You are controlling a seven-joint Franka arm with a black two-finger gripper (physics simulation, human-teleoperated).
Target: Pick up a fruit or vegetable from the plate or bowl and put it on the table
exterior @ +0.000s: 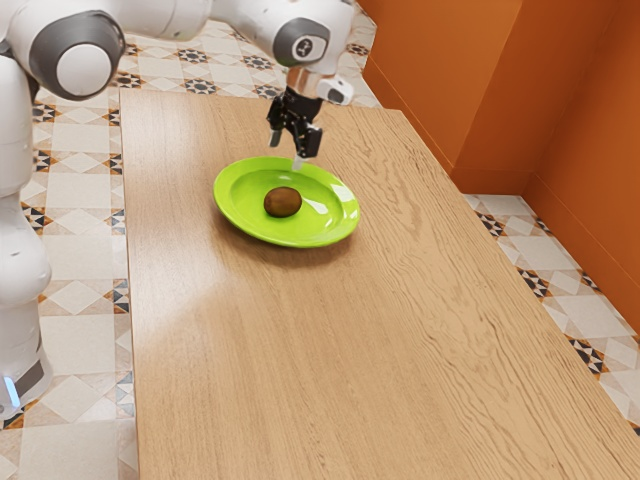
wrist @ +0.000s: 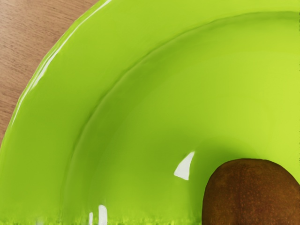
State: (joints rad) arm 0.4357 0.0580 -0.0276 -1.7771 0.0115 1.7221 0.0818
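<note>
Well — jaws wide over plate [exterior: 240, 217]; brown fruit [exterior: 283, 202] lying — long axis roughly exterior view's left to right.

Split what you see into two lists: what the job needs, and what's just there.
For the job:
- brown fruit, to be picked up
- green plate, which it sits on
- wooden table, where it should go
- my gripper, open, to carry it

Just there:
- patterned tile floor
- orange wall

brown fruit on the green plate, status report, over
Hand open, empty. Brown fruit resting on green plate, ungripped. No obstruction seen between hand and fruit.
</note>
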